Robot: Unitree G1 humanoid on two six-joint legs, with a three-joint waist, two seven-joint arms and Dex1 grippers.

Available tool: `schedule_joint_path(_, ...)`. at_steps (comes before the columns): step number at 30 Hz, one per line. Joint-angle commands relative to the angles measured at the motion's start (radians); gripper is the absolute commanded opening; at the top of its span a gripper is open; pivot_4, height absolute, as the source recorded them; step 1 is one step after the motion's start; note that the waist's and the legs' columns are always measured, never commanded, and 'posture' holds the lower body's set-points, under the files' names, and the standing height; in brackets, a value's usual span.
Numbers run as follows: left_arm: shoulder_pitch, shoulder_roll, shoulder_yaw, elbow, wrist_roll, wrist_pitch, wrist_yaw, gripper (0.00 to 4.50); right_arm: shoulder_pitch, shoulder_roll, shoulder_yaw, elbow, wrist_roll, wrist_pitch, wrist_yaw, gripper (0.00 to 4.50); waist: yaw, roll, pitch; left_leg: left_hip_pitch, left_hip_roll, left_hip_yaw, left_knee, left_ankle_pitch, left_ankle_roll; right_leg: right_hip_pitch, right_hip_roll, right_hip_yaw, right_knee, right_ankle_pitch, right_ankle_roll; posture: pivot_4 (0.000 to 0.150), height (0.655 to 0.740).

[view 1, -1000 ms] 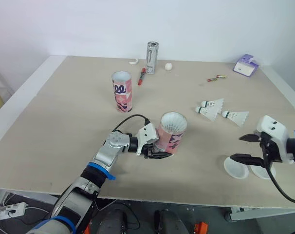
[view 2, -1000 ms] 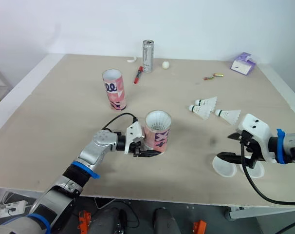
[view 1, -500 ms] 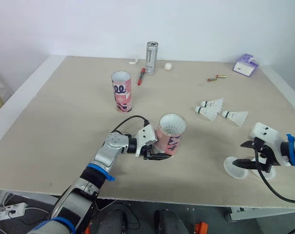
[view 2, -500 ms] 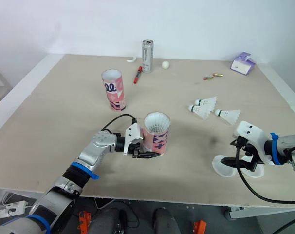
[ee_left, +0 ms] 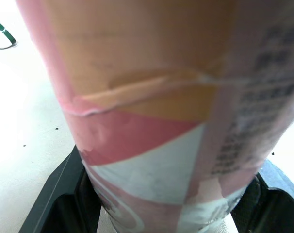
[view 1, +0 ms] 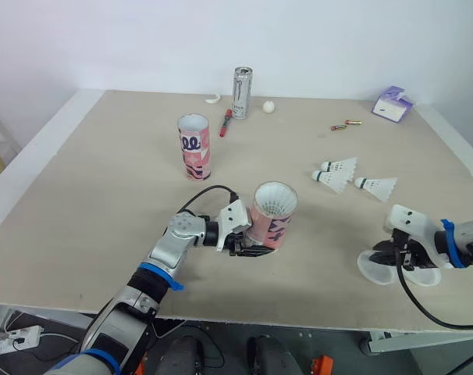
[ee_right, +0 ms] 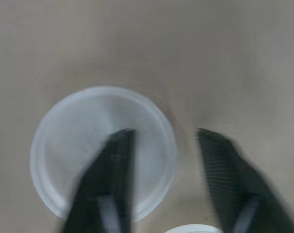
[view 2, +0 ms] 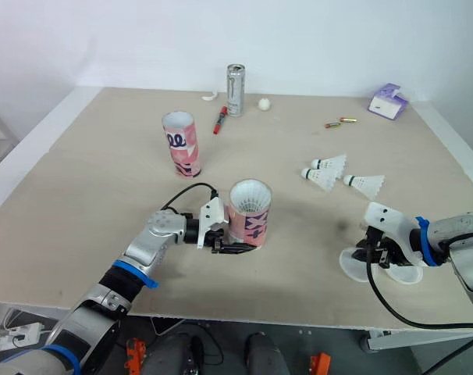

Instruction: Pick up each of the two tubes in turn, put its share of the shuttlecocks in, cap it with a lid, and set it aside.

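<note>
My left gripper [view 1: 250, 241] is shut on the lower part of a pink patterned tube [view 1: 274, 215], which stands upright near the table's front with white feathers showing in its mouth. Close up, the tube [ee_left: 152, 111] sits between both black fingers [ee_left: 55, 194]. A second pink tube [view 1: 195, 146] stands open-topped further back on the left. Three loose shuttlecocks [view 1: 342, 166], [view 1: 334, 180], [view 1: 378, 186] lie on the right. Two white lids [view 1: 375, 269], [view 1: 424, 274] lie at the front right. My right gripper [ee_right: 164, 132] hangs low over the left lid [ee_right: 74, 160], fingers apart astride its rim.
At the back stand a silver can [view 1: 243, 82], a red marker [view 1: 227, 122], a small white ball [view 1: 269, 106] and a white curved scrap [view 1: 213, 98]. Two small batteries [view 1: 346, 125] and a purple box [view 1: 394, 104] lie at the back right. The table's front edge [view 1: 299, 322] runs just beyond the lids.
My right gripper has dropped from above the table onto the left lid, and its fingers have drawn closer together. The left gripper and its tube have stayed put.
</note>
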Motion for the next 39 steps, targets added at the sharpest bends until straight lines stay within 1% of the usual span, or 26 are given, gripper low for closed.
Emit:
schedule_joint_path(1, 0.025, 0.009, -0.020, 0.018, 0.018, 0.027, -0.003, 2.95, -0.001, -0.011, -0.009, -0.017, -0.013, -0.030, 0.013, 0.07, 0.000, 0.000, 0.000, 0.000, 0.000, 0.000, 0.000, 0.000, 0.000, 0.000, 0.000, 0.000, 0.000, 0.000, 0.000, 0.150, 0.7400)
schedule_joint_path(5, 0.024, 0.009, -0.020, 0.024, 0.019, 0.030, 0.000, 2.95, 0.009, -0.008, -0.019, -0.031, -0.013, -0.046, 0.012, 0.07, 0.000, 0.000, 0.000, 0.002, 0.000, 0.000, 0.000, 0.000, 0.000, 0.002, 0.000, 0.000, 0.000, 0.000, 0.000, 0.150, 0.7400)
schedule_joint_path(8, 0.022, 0.009, -0.017, 0.031, 0.017, 0.041, 0.002, 2.95, 0.018, -0.007, -0.048, -0.073, 0.013, -0.074, 0.021, 0.07, 0.000, 0.000, 0.000, 0.003, 0.000, 0.000, 0.000, 0.000, 0.000, 0.002, 0.000, 0.000, 0.000, 0.000, 0.000, 0.150, 0.7400)
schedule_joint_path(10, 0.020, 0.010, -0.015, 0.039, 0.014, 0.058, -0.001, 2.95, 0.010, -0.008, -0.079, -0.126, 0.052, -0.080, 0.039, 0.07, -0.001, 0.000, 0.000, 0.004, 0.000, 0.000, 0.000, 0.000, 0.000, 0.003, 0.000, 0.000, 0.000, 0.000, 0.001, 0.150, 0.7400)
schedule_joint_path(14, 0.018, 0.013, -0.016, 0.049, 0.005, 0.104, -0.021, 2.95, -0.056, -0.030, -0.121, -0.238, 0.120, -0.083, 0.081, 0.07, -0.002, 0.001, -0.001, 0.005, 0.001, 0.000, 0.000, 0.000, 0.000, 0.004, 0.002, 0.001, 0.000, 0.000, 0.001, 0.150, 0.7400)
schedule_joint_path(18, 0.013, 0.018, -0.023, 0.051, 0.007, 0.111, -0.035, 2.95, -0.209, -0.033, -0.114, -0.302, 0.158, -0.070, 0.104, 0.07, -0.003, 0.001, -0.001, 0.006, 0.003, 0.000, 0.000, 0.000, 0.000, 0.005, 0.003, 0.000, 0.000, 0.000, 0.000, 0.150, 0.7400)
schedule_joint_path(21, 0.007, 0.020, -0.028, 0.062, 0.015, 0.107, -0.036, 2.95, -0.381, -0.005, -0.073, -0.325, 0.188, -0.057, 0.128, 0.07, -0.002, 0.002, -0.001, 0.006, 0.003, 0.001, -0.001, 0.000, 0.000, 0.003, 0.003, 0.001, 0.000, 0.000, -0.001, 0.150, 0.7400)
schedule_joint_path(23, 0.004, 0.020, -0.032, 0.068, 0.021, 0.103, -0.035, 2.95, -0.463, 0.011, -0.041, -0.324, 0.186, -0.057, 0.144, 0.07, -0.001, 0.002, -0.001, 0.006, 0.004, 0.001, -0.002, 0.000, -0.001, 0.003, 0.003, 0.000, 0.000, 0.000, -0.002, 0.150, 0.7400)
schedule_joint_path(28, -0.004, 0.018, -0.038, 0.084, 0.031, 0.095, -0.032, 2.95, -0.673, 0.098, 0.066, -0.299, 0.162, -0.067, 0.187, 0.07, -0.002, 0.002, -0.001, 0.006, 0.004, 0.001, -0.002, -0.001, -0.001, 0.002, 0.000, 0.000, 0.000, -0.001, -0.003, 0.150, 0.7400)
schedule_joint_path(32, -0.006, 0.016, -0.042, 0.088, 0.031, 0.093, -0.027, 2.95, -0.765, 0.191, 0.148, -0.265, 0.137, -0.098, 0.222, 0.07, -0.001, 0.001, -0.002, 0.006, 0.004, 0.003, -0.002, -0.001, -0.001, 0.001, -0.003, -0.001, 0.000, 0.001, -0.006, 0.150, 0.7400)
schedule_joint_path(33, -0.006, 0.016, -0.043, 0.088, 0.031, 0.093, -0.026, 2.95, -0.774, 0.207, 0.164, -0.254, 0.126, -0.111, 0.230, 0.07, -0.001, 0.001, -0.002, 0.005, 0.004, 0.003, -0.002, -0.001, -0.001, 0.002, -0.003, -0.002, 0.000, 0.003, -0.009, 0.150, 0.7400)
schedule_joint_path(39, -0.001, 0.022, -0.043, 0.081, 0.029, 0.097, -0.021, 2.95, -0.813, 0.292, 0.226, -0.189, 0.066, -0.183, 0.255, 0.07, -0.001, 0.001, -0.002, 0.005, 0.004, 0.004, -0.002, -0.001, -0.001, 0.001, -0.009, -0.008, 0.000, 0.004, -0.010, 0.150, 0.7400)
